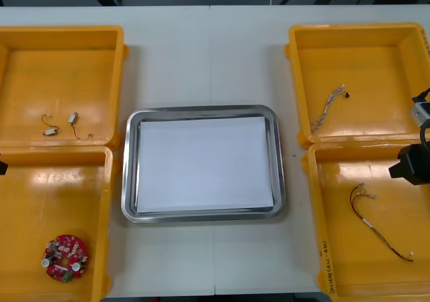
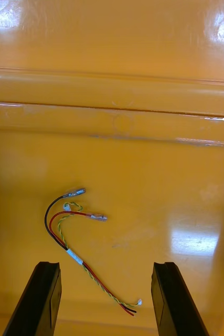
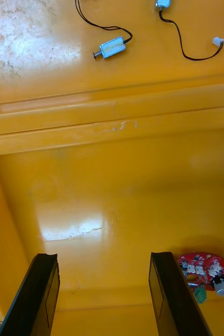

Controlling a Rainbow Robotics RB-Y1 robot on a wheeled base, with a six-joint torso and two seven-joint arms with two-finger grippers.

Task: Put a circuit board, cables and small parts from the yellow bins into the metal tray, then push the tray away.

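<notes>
Metal tray (image 1: pixel 125 174): where is it?
— In the middle of the desk (image 1: pixel 201 53), white inside.

And your right end effector (image 2: pixel 105 302)?
— It's over the near right bin (image 1: pixel 312 214), the one right of the tray on my side. It's released and its fingers stand apart. The red and yellow cable (image 2: pixel 75 257) lies on that bin's floor, well below my fingers. Nothing is grasped.

Your left end effector (image 3: pixel 104 296)?
— It's released as well, over the near left bin (image 1: pixel 107 214), left of the tray. The round red circuit board (image 3: pixel 203 265) lies on the bin floor well below my fingers, off to the right.

What else is there?
— Two small metal parts (image 1: pixel 72 118) with black leads lie in the far left bin (image 1: pixel 122 80), left of the tray. A twisted blue and white cable (image 1: pixel 327 108) lies in the far right bin (image 1: pixel 293 80), right of the tray.
</notes>
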